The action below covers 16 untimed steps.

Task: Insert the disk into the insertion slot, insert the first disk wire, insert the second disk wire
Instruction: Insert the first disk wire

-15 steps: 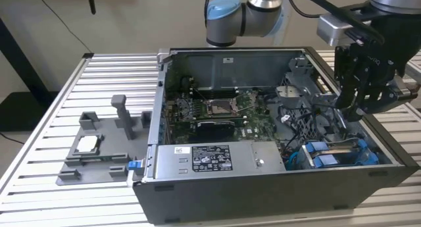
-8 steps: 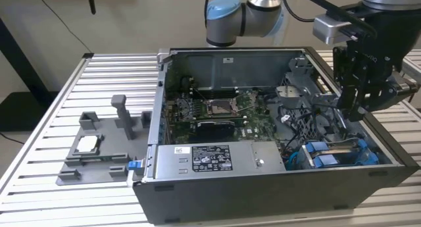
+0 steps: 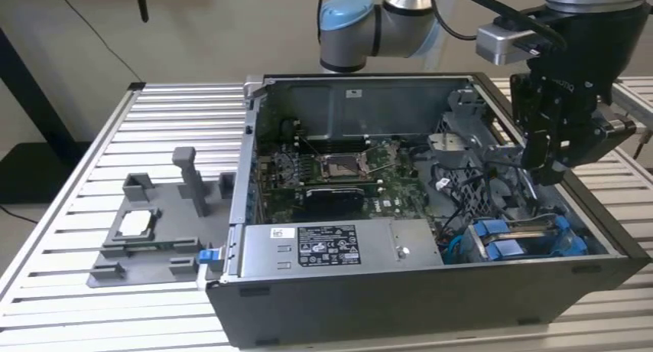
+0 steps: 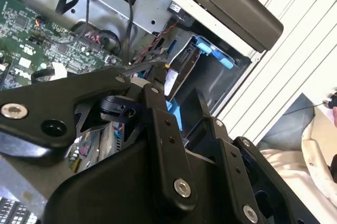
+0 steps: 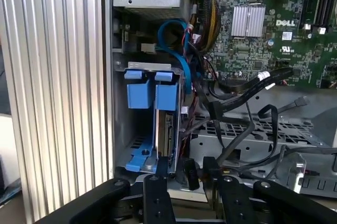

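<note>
The disk [image 5: 169,134] stands on edge inside the insertion slot [image 5: 149,67], its blue carrier tabs [image 5: 141,95] at the bay's mouth. In the exterior view the slot [image 3: 521,241] lies in the case's front corner, on the exterior view's right. My gripper [image 3: 542,171] hangs above the case's right side, behind the slot. In the first wrist view my gripper [image 5: 192,181] is open over a black plug of a disk wire [image 5: 191,173], a short way from the disk's end. The second wrist view has the fingers [image 4: 153,84] spread apart over the slot [image 4: 206,48].
The open computer case [image 3: 408,306] sits on a slatted metal table [image 3: 61,275]. A grey power-supply box [image 3: 326,245] and the motherboard [image 3: 337,168] are inside. Loose black cables [image 5: 253,84] cross a perforated metal cage [image 5: 253,132]. A grey fixture [image 3: 153,229] lies at the exterior view's left.
</note>
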Available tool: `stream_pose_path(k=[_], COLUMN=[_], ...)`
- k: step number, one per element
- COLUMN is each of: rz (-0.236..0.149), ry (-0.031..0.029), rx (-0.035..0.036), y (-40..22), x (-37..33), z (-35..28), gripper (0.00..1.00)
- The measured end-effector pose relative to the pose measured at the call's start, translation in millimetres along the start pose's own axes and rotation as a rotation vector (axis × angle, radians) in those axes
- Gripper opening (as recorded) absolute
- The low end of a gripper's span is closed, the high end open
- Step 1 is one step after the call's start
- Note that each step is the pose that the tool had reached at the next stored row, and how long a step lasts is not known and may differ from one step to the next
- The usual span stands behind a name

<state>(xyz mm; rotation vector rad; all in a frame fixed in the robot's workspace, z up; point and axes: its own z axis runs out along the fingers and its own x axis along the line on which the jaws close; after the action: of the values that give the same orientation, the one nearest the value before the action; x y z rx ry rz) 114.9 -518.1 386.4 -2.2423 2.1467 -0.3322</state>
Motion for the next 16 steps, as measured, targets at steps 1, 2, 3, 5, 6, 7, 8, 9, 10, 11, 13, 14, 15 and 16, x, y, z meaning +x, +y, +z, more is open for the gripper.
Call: stream_pose_path(k=[1, 2, 3, 5, 6, 7, 8, 9, 10, 11, 13, 14, 15, 16], rz=[0.0, -0.001, -0.001, -0.001, -0.001, -0.001, -0.001, -0.001, -0.002, -0.002, -0.003, -0.003, -0.003, -0.003], ry=[0.0036, 0.0069, 0.007, 0.0079, 0.0084, 0.0093, 0.0108, 0.0118, 0.0135, 0.0154, 0.02, 0.0223, 0.0242, 0.0243], rx=[0.0017, 0.0031, 0.0035, 0.0036, 0.0036, 0.0036, 0.0035, 0.0035, 0.0039, 0.0042, 0.005, 0.0051, 0.005, 0.0051], y=[0.1, 0.1, 0.1, 0.2, 0.2, 0.2, 0.2, 0.2, 0.2, 0.3, 0.4, 0.4, 0.4, 0.4], x=[-0.7, -1.3, -1.5, -1.4, -1.4, -1.5, -1.5, -1.5, -1.5, -1.6, -1.7, -1.7, -1.7, -1.7], z=[0.7, 1.2, 1.4, 1.4, 1.4, 1.5, 1.5, 1.5, 1.8, 2.1, 2.8, 3.0, 3.0, 3.0], gripper=[0.4, 0.4, 0.4, 0.4, 0.4, 0.4, 0.4, 0.4, 0.38, 0.31, 0.31, 0.25, 0.19, 0.19])
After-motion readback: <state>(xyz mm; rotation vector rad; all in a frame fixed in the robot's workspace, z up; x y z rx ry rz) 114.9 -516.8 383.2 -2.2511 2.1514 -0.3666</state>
